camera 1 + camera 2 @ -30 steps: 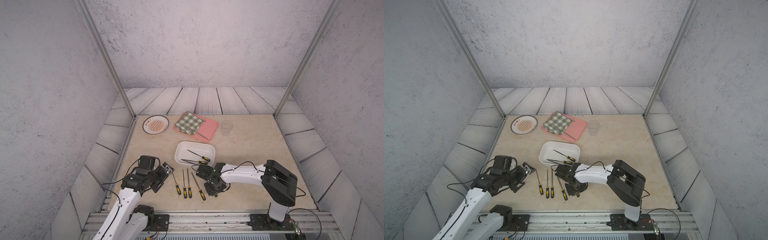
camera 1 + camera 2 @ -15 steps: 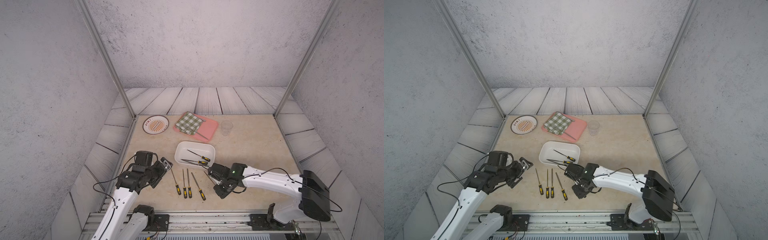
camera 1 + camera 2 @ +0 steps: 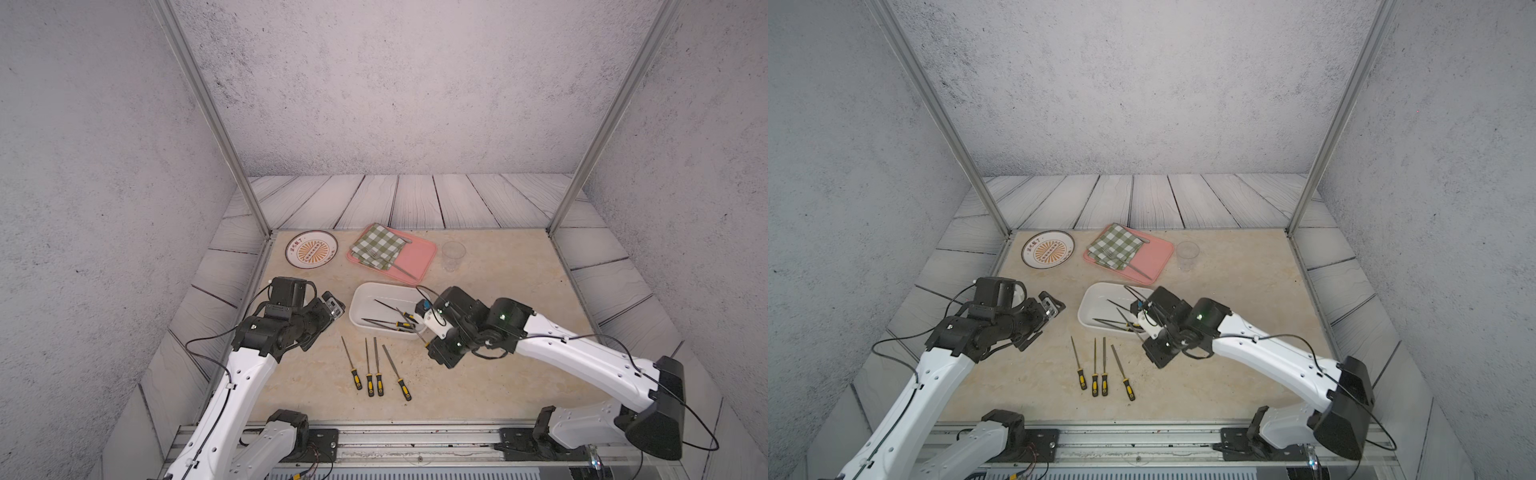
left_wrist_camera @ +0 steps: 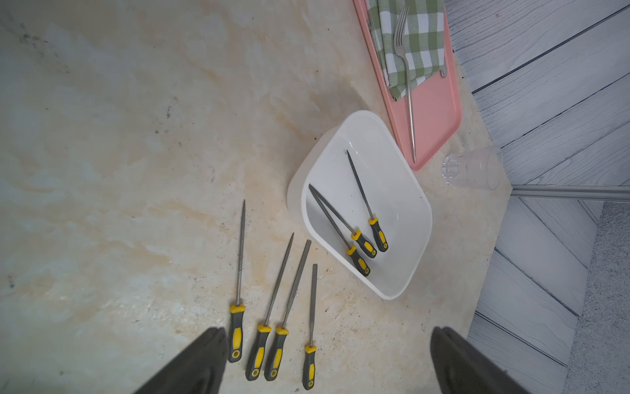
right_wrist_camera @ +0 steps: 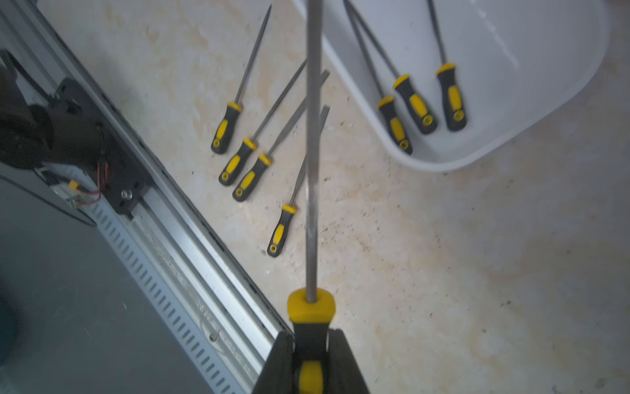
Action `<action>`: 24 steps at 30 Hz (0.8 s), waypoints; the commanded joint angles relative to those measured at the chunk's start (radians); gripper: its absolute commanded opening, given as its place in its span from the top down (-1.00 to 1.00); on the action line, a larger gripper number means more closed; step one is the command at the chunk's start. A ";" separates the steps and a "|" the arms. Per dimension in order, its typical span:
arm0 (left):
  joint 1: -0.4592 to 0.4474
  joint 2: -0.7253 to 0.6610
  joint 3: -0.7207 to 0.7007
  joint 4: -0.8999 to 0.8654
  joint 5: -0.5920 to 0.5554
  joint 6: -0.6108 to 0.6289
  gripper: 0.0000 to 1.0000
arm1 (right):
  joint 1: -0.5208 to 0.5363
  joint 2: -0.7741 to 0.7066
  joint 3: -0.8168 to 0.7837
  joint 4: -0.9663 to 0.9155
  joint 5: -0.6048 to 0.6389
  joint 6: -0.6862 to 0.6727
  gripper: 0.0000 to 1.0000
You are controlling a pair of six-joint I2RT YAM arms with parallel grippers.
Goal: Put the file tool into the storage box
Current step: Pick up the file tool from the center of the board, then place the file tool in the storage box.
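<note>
Transport step: right gripper (image 5: 311,344) clamps file (image 5: 313,170) handle beside box (image 5: 528,51); you need it over the rim, then release; left gripper (image 4: 329,332) spread.

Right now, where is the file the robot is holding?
In the right wrist view, the file sits in the right arm's jaws, held above the table beside the storage box.

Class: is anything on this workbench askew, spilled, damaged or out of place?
Nothing stands out. The clear plastic cup stands upright, the shallow white plastic tub sits flat, and the four yellow-and-black-handled files beside it lie roughly side by side.
</note>
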 commanded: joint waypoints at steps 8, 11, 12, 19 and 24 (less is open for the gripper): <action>-0.036 0.073 0.117 -0.061 0.009 0.059 -0.97 | -0.109 0.371 0.325 -0.032 -0.063 -0.302 0.72; -0.037 0.038 0.090 -0.072 -0.012 0.053 -0.97 | -0.115 0.456 0.385 -0.032 -0.027 -0.346 0.73; -0.037 0.025 0.077 -0.072 -0.018 0.048 -0.97 | -0.117 0.485 0.410 -0.037 -0.018 -0.358 0.73; -0.037 -0.016 0.009 -0.073 -0.014 0.016 -0.96 | -0.123 0.635 0.502 -0.002 0.028 -0.405 0.73; -0.038 -0.001 0.007 -0.073 -0.015 0.029 -0.96 | -0.123 0.731 0.569 0.005 0.086 -0.433 0.73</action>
